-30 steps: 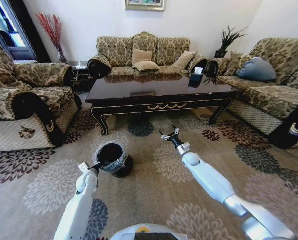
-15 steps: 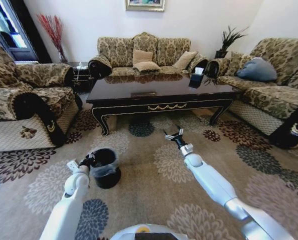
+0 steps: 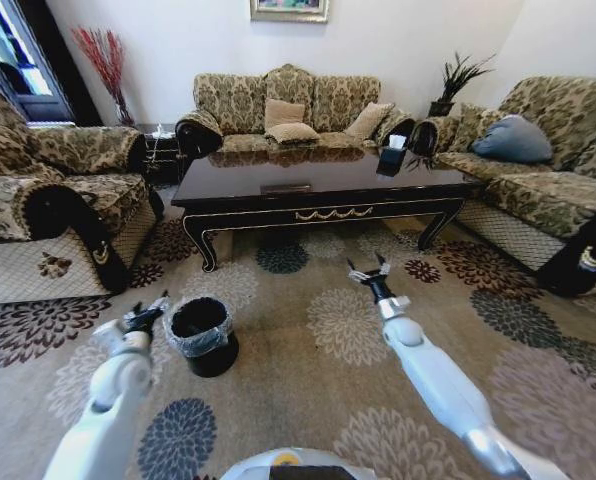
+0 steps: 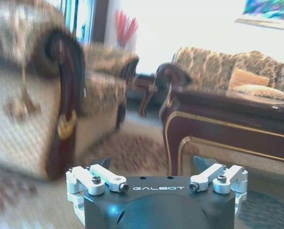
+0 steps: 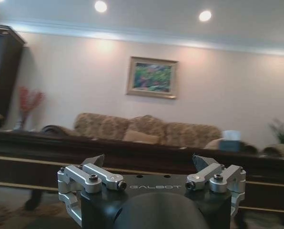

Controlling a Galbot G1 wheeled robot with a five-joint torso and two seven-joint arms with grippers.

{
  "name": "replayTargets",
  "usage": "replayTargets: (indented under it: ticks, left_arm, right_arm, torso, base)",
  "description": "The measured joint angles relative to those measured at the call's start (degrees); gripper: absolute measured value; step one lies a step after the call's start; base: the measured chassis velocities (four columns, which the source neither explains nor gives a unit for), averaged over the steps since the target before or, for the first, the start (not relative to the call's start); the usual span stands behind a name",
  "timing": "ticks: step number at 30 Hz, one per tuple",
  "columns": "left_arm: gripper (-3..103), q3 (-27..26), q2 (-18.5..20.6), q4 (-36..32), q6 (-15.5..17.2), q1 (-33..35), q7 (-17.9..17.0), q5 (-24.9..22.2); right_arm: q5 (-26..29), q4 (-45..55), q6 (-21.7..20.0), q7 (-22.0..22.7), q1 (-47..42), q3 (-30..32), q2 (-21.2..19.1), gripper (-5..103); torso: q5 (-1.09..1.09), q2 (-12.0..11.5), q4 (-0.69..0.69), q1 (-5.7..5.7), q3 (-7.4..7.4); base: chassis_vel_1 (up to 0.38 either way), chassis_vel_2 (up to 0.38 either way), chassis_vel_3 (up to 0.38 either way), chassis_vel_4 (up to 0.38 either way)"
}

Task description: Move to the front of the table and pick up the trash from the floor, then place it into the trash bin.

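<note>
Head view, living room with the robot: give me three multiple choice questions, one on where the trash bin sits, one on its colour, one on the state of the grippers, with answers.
1. Where does the trash bin stand?
A. On the table
B. On the carpet in front of the table
C. On a sofa

2. What colour is the bin itself?
A. Black
B. Red
C. White

3. How are the two grippers?
A. Both shut on trash
B. One holds a bottle
C. Both open, holding nothing

Answers:
1 B: it stands on the floral carpet, on the robot's side of the table.
2 A: black body, clear bag over the rim.
3 C: the left gripper and the right gripper show spread fingers with nothing between them.
</note>
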Motion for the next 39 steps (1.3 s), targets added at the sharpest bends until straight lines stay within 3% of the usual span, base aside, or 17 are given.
replayTargets:
  ticks: [2, 4, 6, 9, 11, 15, 18, 23, 39]
  left_arm:
    - [99, -1.76, -0.65, -1.49, -2.04, 2.86, 1.53, 4.94]
    - [99, -2.31, -1.22, -2.16, -2.79, 4.09, 2.03, 6.71]
    - [100, -3.4, -5.07, -5.5, -5.42, 8.99, 3.53, 12.47]
    - [100, -3.45, -7.27, -6.27, -6.78, 10.26, 3.89, 15.29]
    - [100, -2.72, -11.24, -6.14, -10.19, 11.16, 4.29, 18.92]
    - [100, -1.08, -13.93, -5.39, -11.87, 10.95, 3.49, 19.14]
    - [100, -0.76, -14.13, -5.37, -11.89, 10.46, 3.36, 19.07]
    - [100, -1.53, -14.25, -5.23, -14.38, 9.82, 8.67, 18.23]
    - [100, -1.59, -14.15, -4.99, -14.43, 9.65, 8.93, 17.96]
  right_arm:
    - [0.05, 2.99, 0.96, 1.85, -3.45, 3.26, -1.0, 100]
    - [0.06, 4.25, 1.07, 2.71, -4.81, 4.31, -1.28, 100]
    - [0.45, 12.49, -0.36, 5.07, -13.1, 9.83, -1.44, 100]
    - [-0.21, 15.67, -0.45, 5.17, -17.03, 12.36, -0.28, 100]
    - [-2.18, 19.96, -0.05, 5.18, -22.47, 15.49, 3.27, 100]
    - [-3.79, 24.81, -1.06, 6.02, -27.16, 16.39, 7.83, 100]
    - [-4.39, 26.32, -1.53, 6.1, -28.21, 16.39, 8.49, 100]
    - [-4.79, 28.37, -1.92, 4.55, -28.99, 16.77, 8.36, 100]
    - [-4.78, 28.0, -1.99, 4.37, -28.55, 16.49, 8.17, 100]
  torso:
    - [0.01, 0.0, -0.01, 0.0, 0.0]
    - [-0.01, 0.0, -0.02, 0.0, 0.0]
    - [-0.02, 0.0, 0.0, 0.0, 0.0]
    - [-0.01, 0.01, 0.0, 0.0, 0.0]
    - [0.0, 0.0, -0.01, 0.0, -0.01]
    - [0.0, 0.0, 0.0, 0.0, 0.0]
    - [0.0, 0.0, -0.01, -0.01, 0.0]
    - [-0.01, 0.0, 0.0, 0.0, 0.01]
    - [-0.01, -0.01, 0.0, 0.0, 0.02]
  base:
    - [0.0, 0.0, 0.0, 0.0]
    - [0.0, 0.0, 0.0, 0.0]
    - [0.0, 0.0, 0.0, 0.0]
    - [0.0, 0.0, 0.0, 0.0]
    - [0.0, 0.0, 0.0, 0.0]
    - [0.0, 0.0, 0.0, 0.0]
    - [0.0, 0.0, 0.0, 0.0]
    - [0.0, 0.0, 0.0, 0.0]
    - [0.004, -0.001, -0.003, 0.013]
